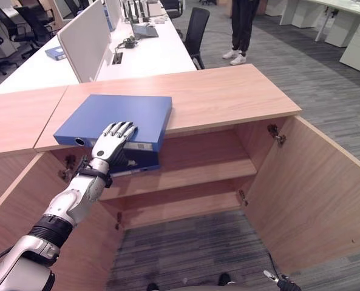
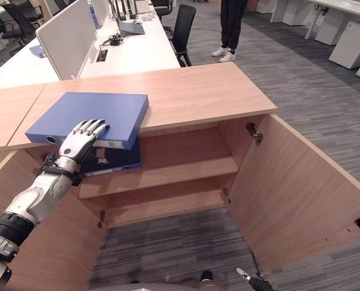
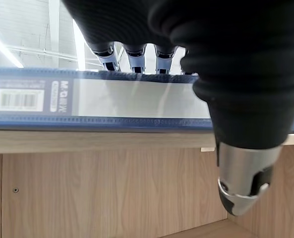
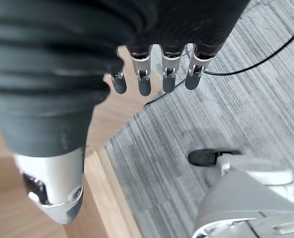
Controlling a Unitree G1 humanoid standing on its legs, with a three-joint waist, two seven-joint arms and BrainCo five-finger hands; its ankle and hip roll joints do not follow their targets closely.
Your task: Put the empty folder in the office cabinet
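Note:
A blue folder (image 1: pixel 116 118) lies flat on the wooden cabinet top (image 1: pixel 228 91), its labelled spine (image 3: pixel 112 101) at the front edge. My left hand (image 1: pixel 110 142) reaches up from below. Its straight fingers (image 3: pixel 137 59) rest on the folder's top near the spine, and its thumb (image 3: pixel 243 183) hangs in front, below the edge, touching nothing. The cabinet stands open with two shelves (image 1: pixel 198 170). A second, darker blue folder (image 2: pixel 110 159) lies on the upper shelf at the left. My right hand (image 4: pixel 167 74) hangs low over the carpet, fingers relaxed and holding nothing.
The right cabinet door (image 1: pixel 313 194) swings wide open toward me, and the left door (image 1: pixel 10 200) is open too. Behind the cabinet is a white desk with a partition (image 1: pixel 85 39), an office chair (image 1: pixel 195 30) and a standing person (image 1: pixel 240 30).

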